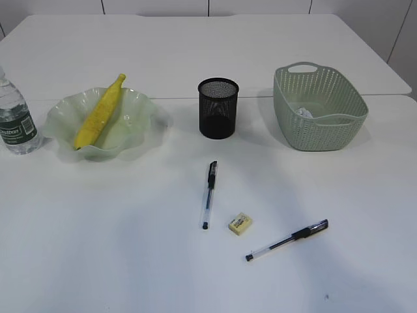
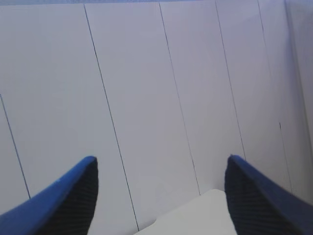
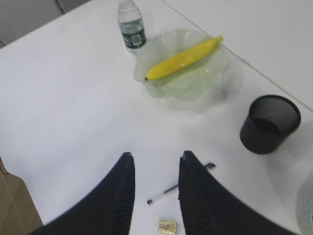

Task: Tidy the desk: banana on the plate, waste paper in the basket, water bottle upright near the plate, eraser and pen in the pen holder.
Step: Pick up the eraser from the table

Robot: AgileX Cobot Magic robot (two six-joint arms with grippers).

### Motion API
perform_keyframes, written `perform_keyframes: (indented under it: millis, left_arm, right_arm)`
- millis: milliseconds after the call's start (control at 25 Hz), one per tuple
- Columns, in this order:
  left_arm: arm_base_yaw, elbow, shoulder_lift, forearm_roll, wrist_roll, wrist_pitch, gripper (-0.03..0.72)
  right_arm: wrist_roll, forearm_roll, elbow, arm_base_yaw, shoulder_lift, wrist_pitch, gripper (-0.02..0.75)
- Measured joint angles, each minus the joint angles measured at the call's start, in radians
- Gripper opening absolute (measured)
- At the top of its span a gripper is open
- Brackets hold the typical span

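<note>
The banana [image 1: 101, 117] lies in the pale green plate [image 1: 58, 111]. Just left of the plate the water bottle [image 1: 16, 120] stands upright. Waste paper [image 1: 304, 112] sits inside the green basket [image 1: 319, 107]. Two pens [image 1: 208, 193] [image 1: 288, 239] and a yellow eraser [image 1: 240, 223] lie on the table in front of the black mesh pen holder [image 1: 218, 107]. Neither arm shows in the exterior view. My right gripper [image 3: 156, 154] hangs partly closed high above one pen [image 3: 164, 194] and the eraser [image 3: 167, 226]. My left gripper [image 2: 161, 159] is open and empty, facing a panelled wall.
The white table carries the plate [image 3: 215, 73], banana [image 3: 183, 58], bottle [image 3: 131, 27] and pen holder [image 3: 269, 125] in the right wrist view. A seam runs across the table behind the objects. A table corner [image 2: 195, 215] shows below the left gripper.
</note>
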Motion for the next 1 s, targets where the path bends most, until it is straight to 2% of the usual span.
perform_keyframes:
  millis: [200, 440, 600, 1000]
  left_arm:
    - [0.000, 0.000, -0.009, 0.003, -0.037, 0.000, 0.568]
    - [0.000, 0.000, -0.009, 0.014, -0.082, 0.004, 0.568]
    - [0.000, 0.000, -0.009, 0.041, -0.095, 0.004, 0.568]
    - [0.000, 0.000, -0.009, 0.086, -0.113, 0.013, 0.566]
  right_arm:
    - [0.159, -0.150, 0.000, 0.000, 0.008, 0.008, 0.234]
    - [0.250, -0.283, 0.000, 0.000, 0.021, 0.010, 0.234]
    - [0.308, -0.315, 0.008, 0.000, 0.045, 0.010, 0.234]
    - [0.334, -0.342, 0.151, 0.000, 0.069, 0.010, 0.234]
